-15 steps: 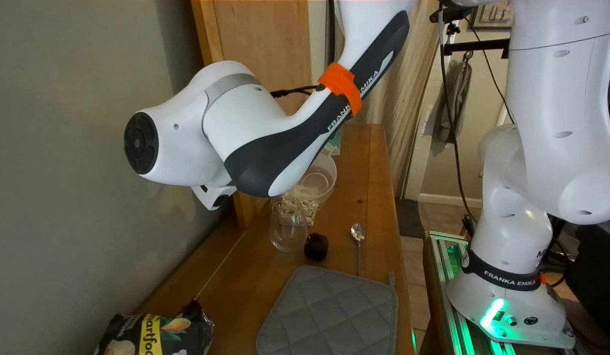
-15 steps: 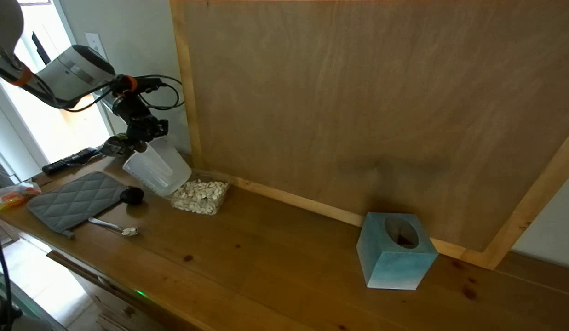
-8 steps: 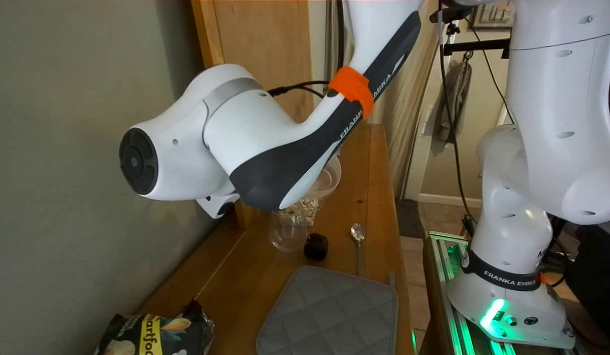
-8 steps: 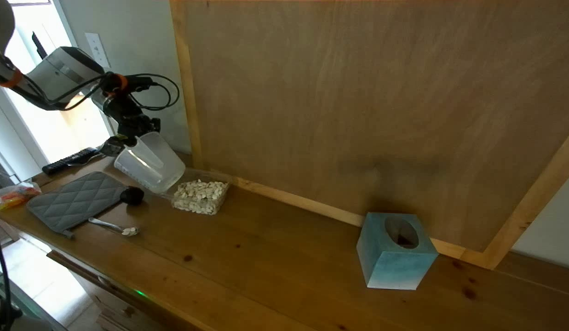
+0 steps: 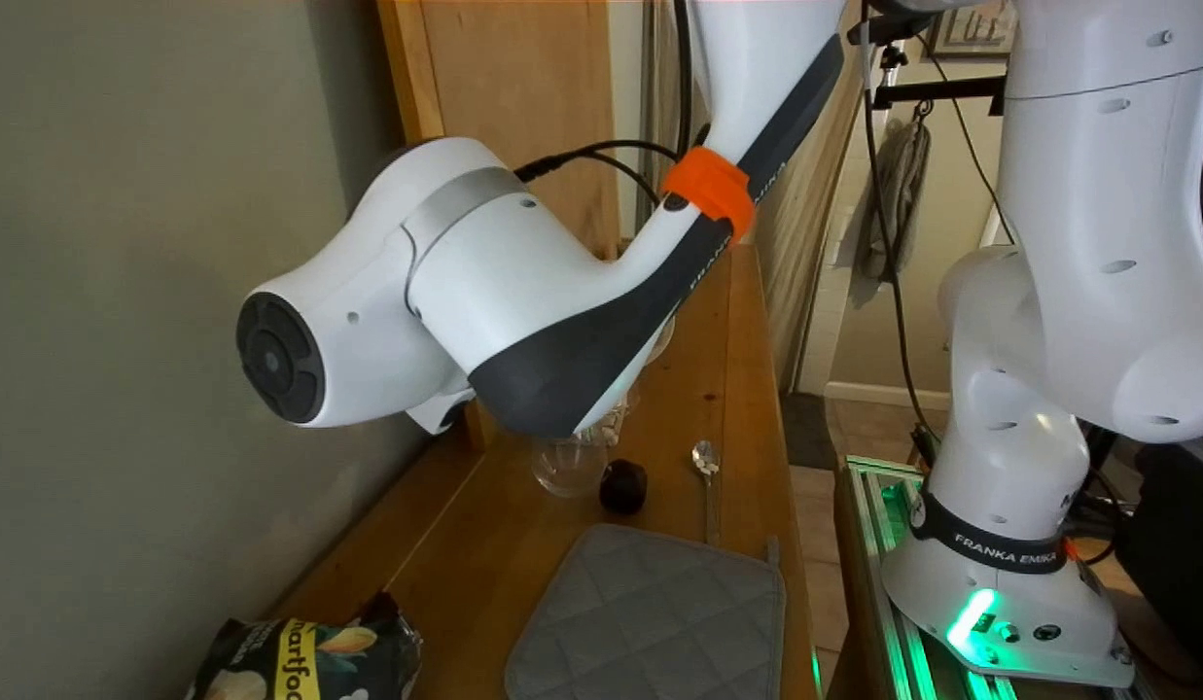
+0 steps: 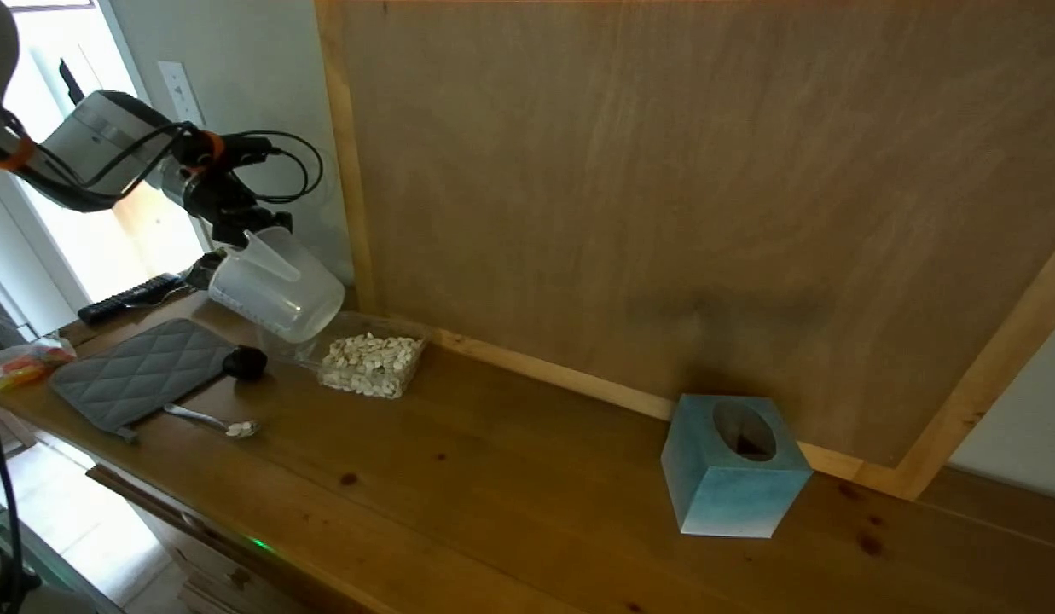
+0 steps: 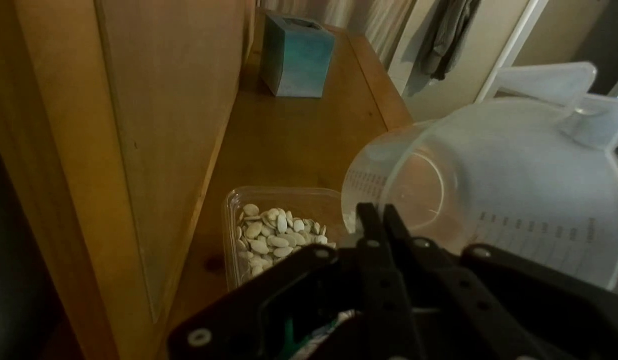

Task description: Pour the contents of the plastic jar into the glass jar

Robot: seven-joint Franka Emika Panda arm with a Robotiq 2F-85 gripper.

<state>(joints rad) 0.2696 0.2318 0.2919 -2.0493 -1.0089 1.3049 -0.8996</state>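
- A blue tissue box [image 6: 740, 495] near a wooden panel [image 6: 663, 170]
- A gray quilted pot holder [image 5: 650, 612], lying flat
- A metal spoon [image 5: 707, 472]
- A dark snack bag [image 5: 319, 656]
- A gray cloth [image 5: 895, 199], hanging

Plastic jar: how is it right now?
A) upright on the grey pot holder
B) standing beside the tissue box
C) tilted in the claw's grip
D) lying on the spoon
C: in the wrist view the plastic jar leans over, its wall at the closed claw.

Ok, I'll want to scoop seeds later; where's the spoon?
In an exterior view, the spoon lies right of the black round object, handle toward the grey quilted pad.
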